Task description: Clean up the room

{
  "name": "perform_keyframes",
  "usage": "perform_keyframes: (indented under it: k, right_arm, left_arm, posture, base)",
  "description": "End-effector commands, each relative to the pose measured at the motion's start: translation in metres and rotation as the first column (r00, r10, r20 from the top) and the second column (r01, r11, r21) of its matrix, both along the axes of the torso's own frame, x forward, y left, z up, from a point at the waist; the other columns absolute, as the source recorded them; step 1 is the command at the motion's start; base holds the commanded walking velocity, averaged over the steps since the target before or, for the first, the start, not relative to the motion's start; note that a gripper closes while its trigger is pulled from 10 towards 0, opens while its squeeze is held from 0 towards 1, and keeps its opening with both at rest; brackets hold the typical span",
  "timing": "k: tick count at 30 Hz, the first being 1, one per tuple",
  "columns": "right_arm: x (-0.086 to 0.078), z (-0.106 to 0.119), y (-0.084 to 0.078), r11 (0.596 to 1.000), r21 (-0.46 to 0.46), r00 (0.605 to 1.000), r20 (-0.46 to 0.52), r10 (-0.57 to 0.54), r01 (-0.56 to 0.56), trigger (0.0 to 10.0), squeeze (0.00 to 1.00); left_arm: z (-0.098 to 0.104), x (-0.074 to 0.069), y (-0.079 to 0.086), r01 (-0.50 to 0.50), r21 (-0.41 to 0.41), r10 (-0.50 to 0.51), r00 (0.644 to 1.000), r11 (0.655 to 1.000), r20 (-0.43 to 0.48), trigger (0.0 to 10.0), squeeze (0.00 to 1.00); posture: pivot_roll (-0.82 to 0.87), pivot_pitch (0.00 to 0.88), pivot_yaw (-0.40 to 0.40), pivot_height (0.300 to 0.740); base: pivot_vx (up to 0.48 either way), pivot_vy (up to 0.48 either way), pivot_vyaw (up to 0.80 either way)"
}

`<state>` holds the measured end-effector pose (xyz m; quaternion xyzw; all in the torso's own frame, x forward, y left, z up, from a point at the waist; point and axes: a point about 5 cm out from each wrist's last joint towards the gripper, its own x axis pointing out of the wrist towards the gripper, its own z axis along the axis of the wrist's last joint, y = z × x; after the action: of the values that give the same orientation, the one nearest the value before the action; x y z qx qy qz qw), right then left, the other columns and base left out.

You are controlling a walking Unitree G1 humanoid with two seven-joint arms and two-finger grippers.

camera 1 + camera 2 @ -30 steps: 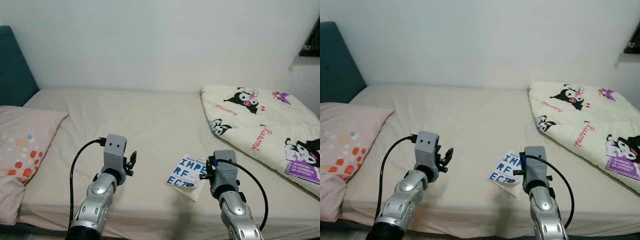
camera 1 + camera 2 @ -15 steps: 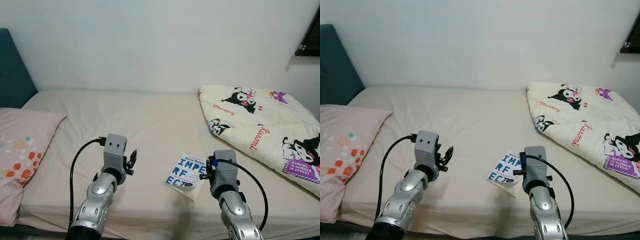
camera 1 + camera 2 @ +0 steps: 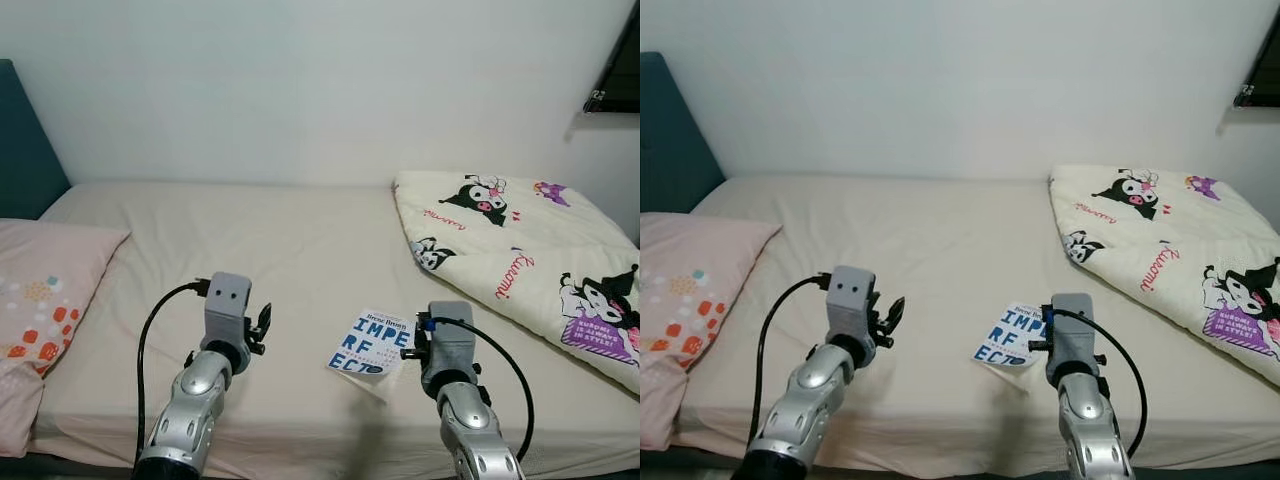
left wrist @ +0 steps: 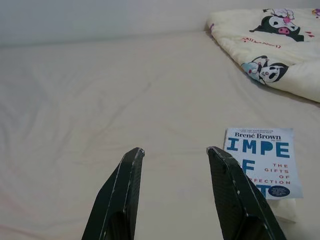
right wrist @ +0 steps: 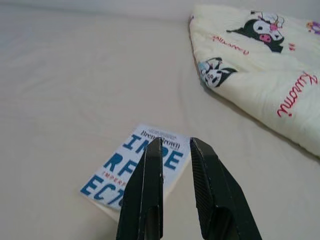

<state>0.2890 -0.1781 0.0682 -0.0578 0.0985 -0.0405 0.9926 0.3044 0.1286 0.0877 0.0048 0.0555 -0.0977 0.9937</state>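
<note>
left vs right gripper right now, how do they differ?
Left gripper has its fingers spread wide over bare sheet; right gripper has a narrow gap. The right one is up just to the right of the book; the left one is off to the book's side. Both hold nothing.

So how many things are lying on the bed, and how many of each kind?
Book: 1
Pillow: 1
Cartoon blanket: 1
Total: 3 things on the bed.
</note>
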Motion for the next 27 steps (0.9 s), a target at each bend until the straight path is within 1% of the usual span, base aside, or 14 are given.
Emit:
perform_keyframes:
  k: [1, 6, 8, 10, 17, 27]
  right_arm:
    - [0.0004, -0.0038, -0.0014, 1.0, 0.004, 1.0, -0.014, -0.007, 0.008, 10.0, 0.0]
    - [0.0067, -0.002, -0.0022, 1.0, 0.014, 1.0, -0.013, -0.006, 0.007, 10.0, 0.0]
    - [0.0095, -0.0003, -0.0023, 1.0, 0.02, 1.0, -0.01, -0.006, 0.007, 10.0, 0.0]
    - [0.0095, -0.0003, -0.0023, 1.0, 0.02, 1.0, -0.01, -0.006, 0.007, 10.0, 0.0]
    - [0.0097, -0.001, -0.0014, 1.0, 0.03, 1.0, -0.011, -0.007, 0.007, 10.0, 0.0]
    - [0.0088, -0.0029, -0.0016, 0.999, 0.041, 1.0, -0.012, -0.013, 0.013, 10.0, 0.0]
  left_arm:
    - [-0.0064, -0.0026, 0.0028, -0.015, -0.003, 0.015, 1.0, 1.0, -0.021, 10.0, 0.0]
    - [-0.0069, -0.0037, 0.0035, -0.019, 0.0, 0.019, 1.0, 1.0, -0.022, 10.0, 0.0]
    - [-0.0072, -0.0048, 0.0046, -0.022, 0.002, 0.022, 1.0, 1.0, -0.022, 10.0, 0.0]
    - [-0.0072, -0.0048, 0.0046, -0.022, 0.002, 0.022, 1.0, 1.0, -0.022, 10.0, 0.0]
    - [-0.0075, -0.0057, 0.0048, -0.02, 0.004, 0.02, 1.0, 1.0, -0.023, 10.0, 0.0]
    - [-0.0058, -0.0046, 0.0022, -0.006, 0.006, 0.006, 1.0, 1.0, -0.02, 10.0, 0.0]
  posture:
    - [-0.01, 0.011, -0.025, 0.705]
    - [-0.01, 0.013, -0.026, 0.69]
    - [-0.01, 0.024, -0.033, 0.675]
    - [-0.01, 0.024, -0.033, 0.675]
    - [-0.01, 0.025, -0.026, 0.65]
    - [0.0, 0.03, -0.02, 0.63]
  base:
    - [0.0, 0.0, 0.0]
    - [0.0, 0.0, 0.0]
    - [0.0, 0.0, 0.0]
    - [0.0, 0.0, 0.0]
    - [0.0, 0.0, 0.0]
    - [0.0, 0.0, 0.0]
